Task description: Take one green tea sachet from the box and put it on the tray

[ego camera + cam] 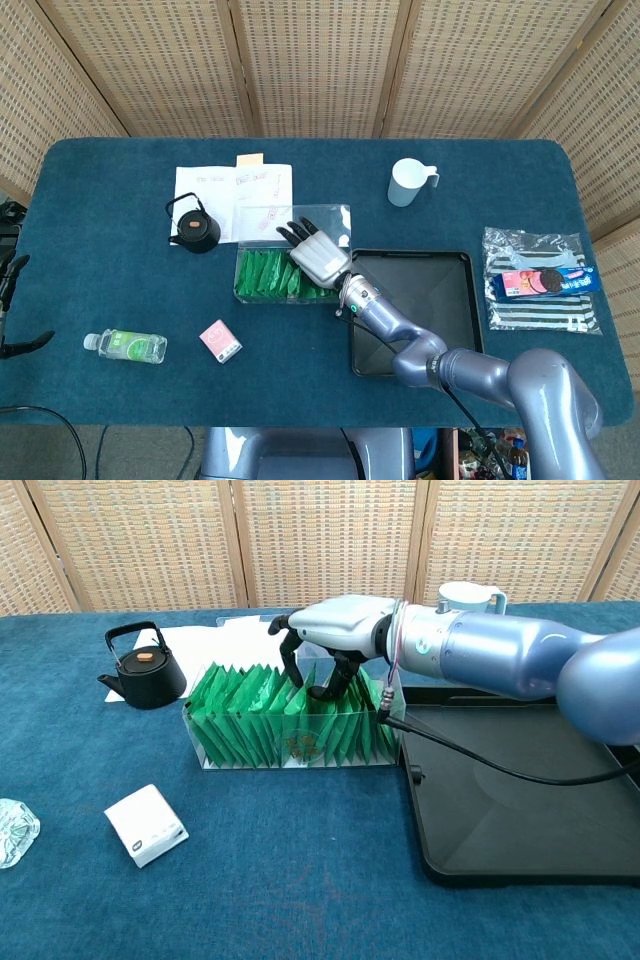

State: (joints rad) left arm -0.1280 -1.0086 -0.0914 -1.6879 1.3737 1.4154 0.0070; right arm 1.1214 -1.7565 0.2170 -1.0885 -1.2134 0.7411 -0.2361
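Note:
A clear box (268, 276) (290, 732) holds a row of several upright green tea sachets (250, 715). My right hand (316, 254) (338, 628) hovers over the box's right half, its fingers (293, 665) curled down onto the sachet tops and the thumb bent in toward them. Whether a sachet is pinched is hidden. The black tray (450, 300) (520, 810) lies just right of the box with nothing on it. My left hand (12, 278) shows only at the far left edge of the head view, fingers apart, holding nothing.
A black kettle (193, 228) (145, 667) stands left of the box and papers (235, 190) lie behind it. A white cup (408, 182) stands at the back. A small white box (220, 340) (146, 825), a water bottle (128, 346) and snack packets (540, 282) lie around.

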